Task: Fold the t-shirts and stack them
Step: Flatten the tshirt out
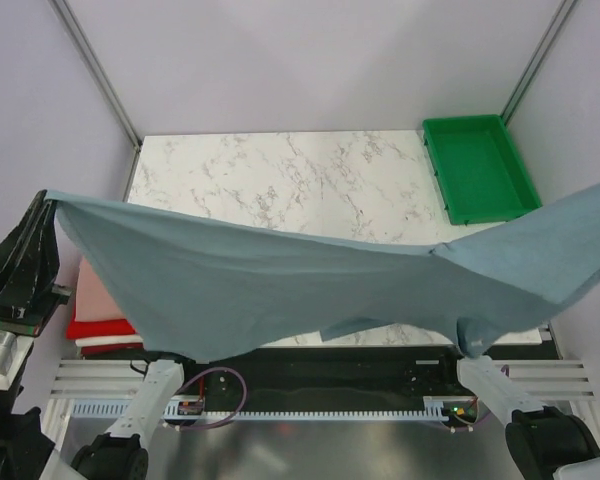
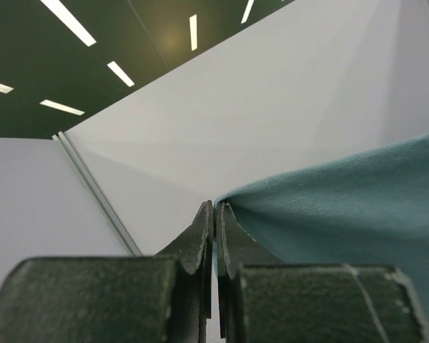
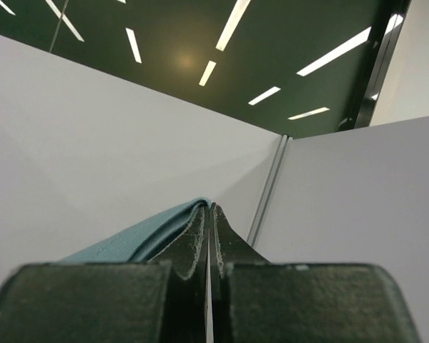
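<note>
Slate blue-grey shirt (image 1: 280, 280) hung stretched above the marble table (image 1: 280, 180), its edges clamped in the closed jaws of the left gripper (image 2: 216, 211) at 9 o'clock and right gripper (image 3: 210, 213) at 3 o'clock; folded tees (image 1: 98, 318) lay at 8 o'clock.

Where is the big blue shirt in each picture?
Top external: shirt stretched across the middle, from left edge to right edge.
Left wrist: right side, running from the jaws.
Right wrist: lower left, a strip meeting the jaws.
Shared landmark: the pale wall behind.
</note>
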You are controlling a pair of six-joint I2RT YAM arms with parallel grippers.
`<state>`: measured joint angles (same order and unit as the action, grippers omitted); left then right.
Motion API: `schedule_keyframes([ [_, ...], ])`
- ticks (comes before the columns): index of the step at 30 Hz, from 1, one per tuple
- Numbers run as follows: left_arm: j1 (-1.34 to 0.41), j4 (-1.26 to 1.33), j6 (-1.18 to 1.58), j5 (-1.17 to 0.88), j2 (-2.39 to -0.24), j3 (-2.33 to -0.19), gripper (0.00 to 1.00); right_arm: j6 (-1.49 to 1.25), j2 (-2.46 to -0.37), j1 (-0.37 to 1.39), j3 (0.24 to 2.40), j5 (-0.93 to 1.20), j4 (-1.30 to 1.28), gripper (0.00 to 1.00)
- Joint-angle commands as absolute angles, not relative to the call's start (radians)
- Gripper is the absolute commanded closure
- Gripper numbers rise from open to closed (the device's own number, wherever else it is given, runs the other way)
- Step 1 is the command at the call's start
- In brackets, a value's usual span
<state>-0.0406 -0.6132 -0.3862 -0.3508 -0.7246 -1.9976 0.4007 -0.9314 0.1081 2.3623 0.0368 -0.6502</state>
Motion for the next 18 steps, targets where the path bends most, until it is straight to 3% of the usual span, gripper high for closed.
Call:
schedule_keyframes([
  [1, -0.035, -0.577, -0.393, -0.351, -0.834, -1.956, 0.98, 0.428, -1.011, 0.104, 2.257, -0.018, -0.582, 1.0],
  [9, -0.037, -0.477, -0.5, -0.373, -0.955, -1.505, 0.98, 0.472, -1.031, 0.103, 1.679, 0.046, -0.344, 1.0],
  [13, -0.04, -0.413, -0.508, -0.438, -1.139, -1.329, 0.98, 0.469, -1.146, 0.104, 1.468, 0.132, -0.266, 1.0],
  [18, -0.064, -0.309, -0.514, -0.468, -1.417, -1.276, 0.98, 0.526, -1.398, 0.112, 1.283, 0.123, -0.108, 1.0],
])
